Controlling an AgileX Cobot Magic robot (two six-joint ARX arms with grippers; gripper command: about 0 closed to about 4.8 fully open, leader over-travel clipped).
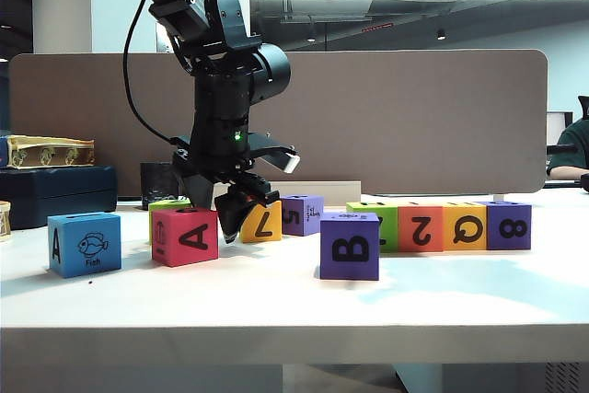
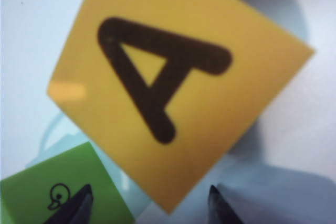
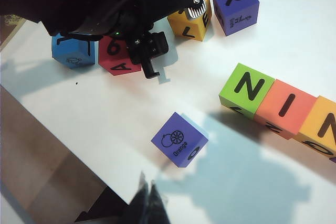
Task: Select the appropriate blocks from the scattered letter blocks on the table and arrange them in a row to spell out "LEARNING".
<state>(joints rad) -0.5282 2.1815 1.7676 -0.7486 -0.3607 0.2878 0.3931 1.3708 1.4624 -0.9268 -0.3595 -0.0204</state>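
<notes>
Much of the left gripper [image 1: 221, 213] was masked by its own dark wrist housing in the exterior view, where it was seen lowered between the red-pink block [image 1: 185, 236] and the yellow-orange block [image 1: 261, 222]. In the left wrist view only two dark fingertips [image 2: 80, 203] were shown, spread apart with a yellow block's corner between them, above a blurred yellow face lettered "A" [image 2: 173, 87] and a green block [image 2: 58, 187] printed with a small duck (cut off at the frame edge). The right gripper [image 3: 149, 203] was glimpsed only as dark fingertips pressed together, high over the front of the table [image 3: 105, 129]; nothing was held.

The letter blocks were seen as matte cubes with bold black characters. On the white table, a row at the right read N, I, N from above [image 3: 247, 88], its front faces showing "2", "Q" and "8" [image 1: 509, 225]. A purple block [image 1: 350, 245] marked "B", with an orange picture and the word "Orange" on top, was set alone nearer the front. A blue block [image 1: 84, 244] bore "A" and a fish labelled "Fish". A purple block lettered "R" [image 3: 239, 4] was placed behind.
</notes>
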